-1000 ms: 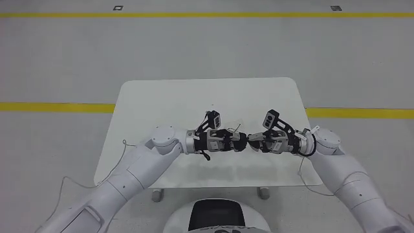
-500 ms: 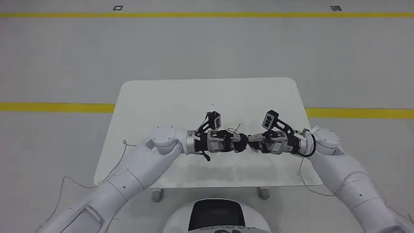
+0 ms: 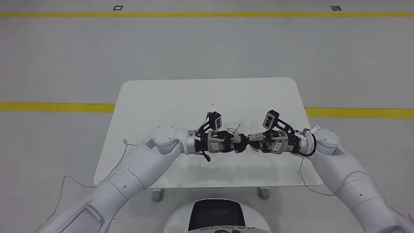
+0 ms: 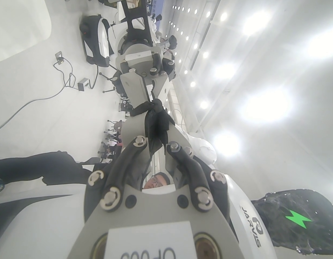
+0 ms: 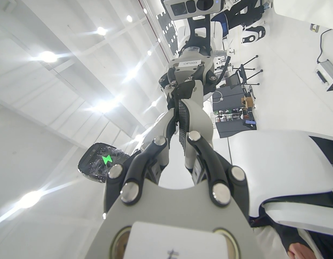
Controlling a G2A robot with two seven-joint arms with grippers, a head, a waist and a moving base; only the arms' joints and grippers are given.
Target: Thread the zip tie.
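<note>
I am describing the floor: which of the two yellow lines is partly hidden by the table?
The nearer line: it disappears behind the table and reappears beyond it. The farther line runs unbroken.

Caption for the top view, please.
Left gripper and right gripper meet tip to tip above the rounded white table, both closed on a thin black zip tie held between them.
</note>
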